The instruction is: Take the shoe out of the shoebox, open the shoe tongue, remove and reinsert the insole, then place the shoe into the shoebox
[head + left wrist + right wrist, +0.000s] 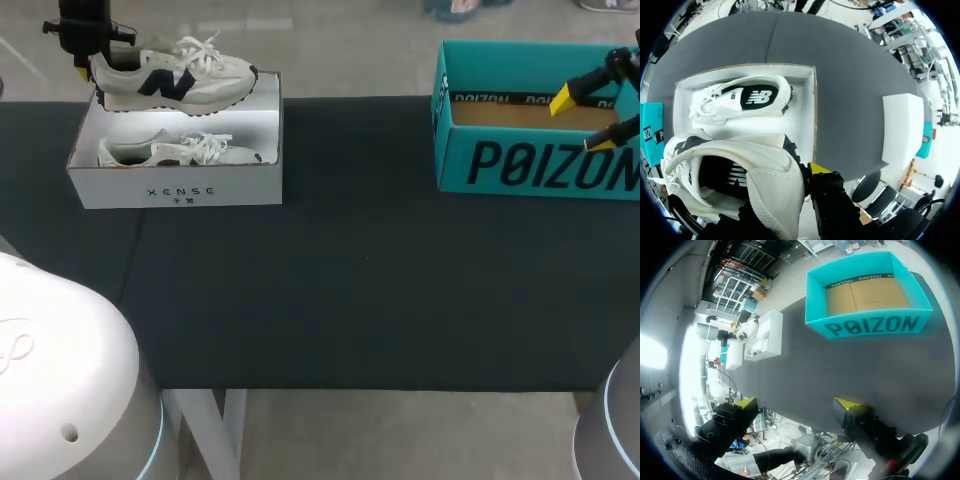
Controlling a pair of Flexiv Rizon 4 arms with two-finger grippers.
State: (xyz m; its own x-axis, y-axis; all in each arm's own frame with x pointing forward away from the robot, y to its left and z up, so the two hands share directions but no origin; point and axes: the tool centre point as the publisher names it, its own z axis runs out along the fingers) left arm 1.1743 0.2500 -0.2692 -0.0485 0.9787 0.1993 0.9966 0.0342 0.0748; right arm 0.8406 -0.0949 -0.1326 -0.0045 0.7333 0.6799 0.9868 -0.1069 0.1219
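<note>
Left jaws clamp the heel of a white shoe [175, 75] above the white shoebox [180, 188] (second shoe [180, 150] inside); right jaws spread wide over teal box [540, 165]

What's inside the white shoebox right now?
One white sneaker lies on the white shoebox floor. The lifted sneaker, held by the left claw, hides the box's back wall.

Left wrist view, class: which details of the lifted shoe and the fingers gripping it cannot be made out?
- Held shoe, left wrist view: its sole faces away, hidden by the shoe's own upper.
- Left gripper, left wrist view: one of its fingers is hidden behind the shoe's heel.
</note>
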